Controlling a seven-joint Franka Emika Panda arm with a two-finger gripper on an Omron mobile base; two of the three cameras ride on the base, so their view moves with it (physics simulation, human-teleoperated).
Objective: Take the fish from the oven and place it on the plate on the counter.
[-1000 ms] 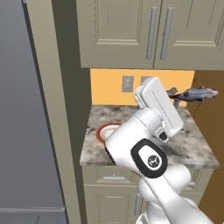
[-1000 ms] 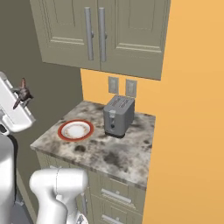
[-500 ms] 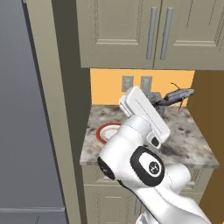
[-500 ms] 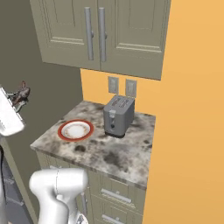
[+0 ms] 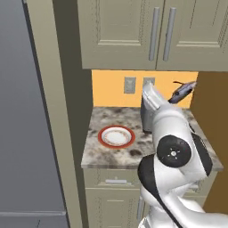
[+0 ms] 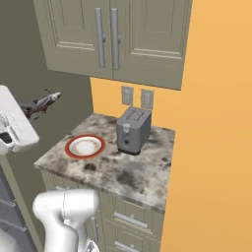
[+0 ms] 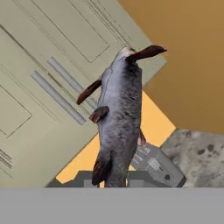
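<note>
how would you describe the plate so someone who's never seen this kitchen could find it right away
Look at the speckled stone counter below the beige wall cabinets. The plate lies flat near the counter's left end, beside the grey toaster and apart from it. It is round and white with a broad red rim, the only dish there.

The fish's [image 7: 119, 118] tail end was cut off at the hand view's bottom; the arm hid part of the toaster [image 5: 146, 119] in the left base view.
</note>
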